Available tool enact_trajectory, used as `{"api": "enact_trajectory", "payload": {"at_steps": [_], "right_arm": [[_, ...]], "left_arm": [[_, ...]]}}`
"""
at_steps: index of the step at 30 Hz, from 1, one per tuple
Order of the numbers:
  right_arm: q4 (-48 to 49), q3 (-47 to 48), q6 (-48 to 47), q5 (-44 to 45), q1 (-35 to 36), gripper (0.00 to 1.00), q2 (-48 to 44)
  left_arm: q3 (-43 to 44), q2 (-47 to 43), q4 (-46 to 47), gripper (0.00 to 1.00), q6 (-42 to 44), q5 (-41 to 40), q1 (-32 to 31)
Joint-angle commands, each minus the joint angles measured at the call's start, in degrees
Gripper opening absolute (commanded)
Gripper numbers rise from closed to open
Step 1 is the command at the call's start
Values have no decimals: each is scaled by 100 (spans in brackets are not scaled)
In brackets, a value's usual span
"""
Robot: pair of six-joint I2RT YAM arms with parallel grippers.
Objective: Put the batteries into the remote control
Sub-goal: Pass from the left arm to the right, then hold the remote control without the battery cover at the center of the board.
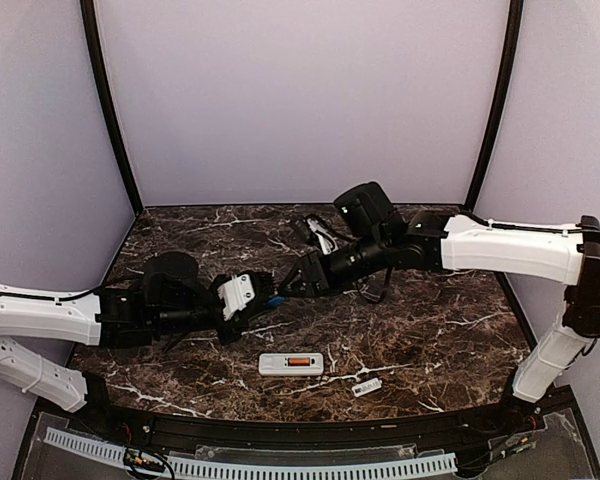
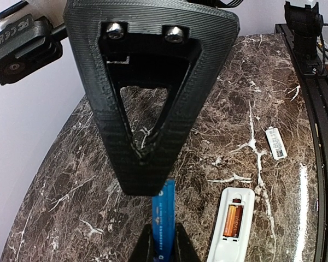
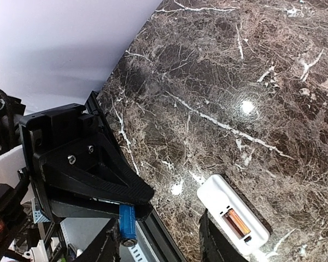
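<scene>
My left pincer is clamped on the short blue cylindrical battery. It holds the battery above the worktop by one end, so the other end sticks out free. My right pincer faces it with its fingers about half open and closing. The battery sits between them, nearer one finger, and I cannot tell whether anything touches. I read this as a handover, so the cell can be re-gripped at an angle that suits the bay.

The dark brown marble-patterned worktop carries the rest. The flat white rectangular plastic remote lies near the front edge, just in front of both pincers. Its back is upward and its battery bay open, which is how it has to lie for loading. The orange battery is seated in that bay, so I judge the job about half done. A small white oblong piece lies near the remote on its right, apart from it. It may be the bay cover, but it is too small for me to confirm.

In the left wrist view, one ribbed black finger of the right pincer fills the top and middle and blocks the worktop behind it. The frame edge cuts off the remote's near end. The free slot beside the orange battery is only shadow, so I can make out no contacts or polarity marks. I cannot tell the blue cell's terminals apart either.
</scene>
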Motion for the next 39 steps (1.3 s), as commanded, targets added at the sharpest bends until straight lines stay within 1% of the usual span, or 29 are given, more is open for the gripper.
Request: {"api": "enact_trajectory", "payload": {"at_steps": [1,2,4,5,12,14,18,20,22,26,27,28,29,30,31,33,34,36,39], "right_arm": [[173,138,27,-199,46,44,91],[195,145,31,-266,42,41,118],[234,138,36,-369,48,33,165],[255,129,47,-427,50,31,189],[291,56,75,-585,69,32,215],[299,45,87,-597,68,26,207],[328,37,91,-601,68,8,197],[351,28,106,-625,66,2,185],[304,36,124,-606,67,0,189],[77,-1,189,-488,61,0,189],[17,-30,219,-457,55,0,189],[-57,-75,256,-419,44,0,182],[-114,-135,297,-375,31,0,168],[-151,-228,344,-334,5,0,149],[-165,-344,414,-307,-17,0,122],[-175,-623,567,-203,-47,0,86],[-160,-768,653,-174,-54,0,76],[58,-1091,845,-168,-55,0,75],[498,-1494,1061,-175,-55,0,152]], "left_arm": [[151,-9,69,0,-66,-8,-13],[154,-6,65,0,-64,-8,-13],[155,15,72,0,-68,-8,-13],[162,26,76,0,-66,-8,-15],[147,41,107,0,-108,-59,-13],[139,47,107,0,-115,-50,-13],[129,46,122,0,-97,-51,-14],[122,35,112,0,-80,-38,-11],[114,18,96,0,-73,-37,-5],[128,-6,-28,0,-155,-29,0],[141,-4,-179,6,-172,70,2],[174,-6,-291,30,-175,288,10],[186,-4,-522,43,-131,408,12],[202,12,-789,64,-80,595,13],[209,32,-921,76,34,658,18],[231,83,-1344,83,262,862,36],[240,110,-1616,84,345,906,38],[243,205,-1845,86,586,1048,39],[306,540,-2038,88,658,1358,48]]}}
